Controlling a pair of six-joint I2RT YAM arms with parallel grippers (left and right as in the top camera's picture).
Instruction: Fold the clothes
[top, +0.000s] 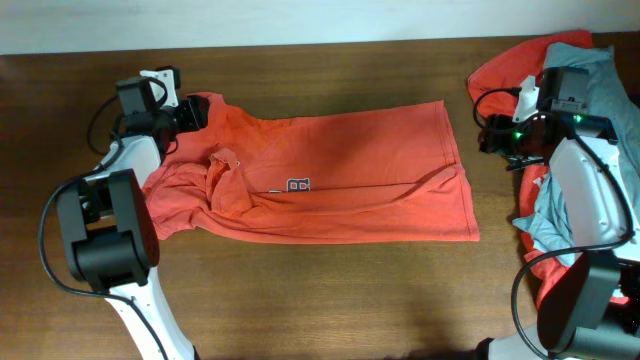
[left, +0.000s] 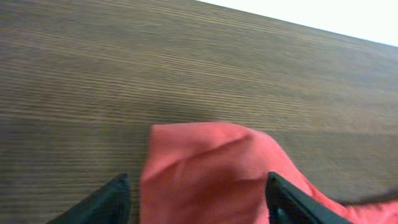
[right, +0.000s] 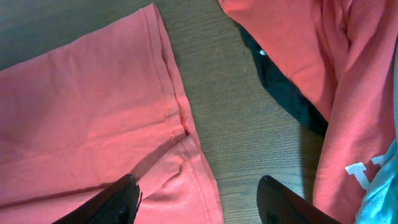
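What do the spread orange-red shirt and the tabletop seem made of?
The spread orange-red T-shirt looks like soft matte knit fabric, probably cotton jersey: it wrinkles limply and shows a stitched hem. The dark brown table looks like wood or wood-grain laminate, low sheen, with fine parallel grain lines.

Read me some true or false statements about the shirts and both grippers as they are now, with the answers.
1. The spread shirt is orange-red. True.
2. The right gripper is shut on the hem. False: it is open over the hem and holds nothing.
3. A grey-blue shirt lies at the right. True.
4. The left gripper is at the hem end. False: it is open at the sleeve end, with red cloth between its fingers.
5. The spread shirt is folded in half. False: it lies at full length, bunched near the left sleeve.
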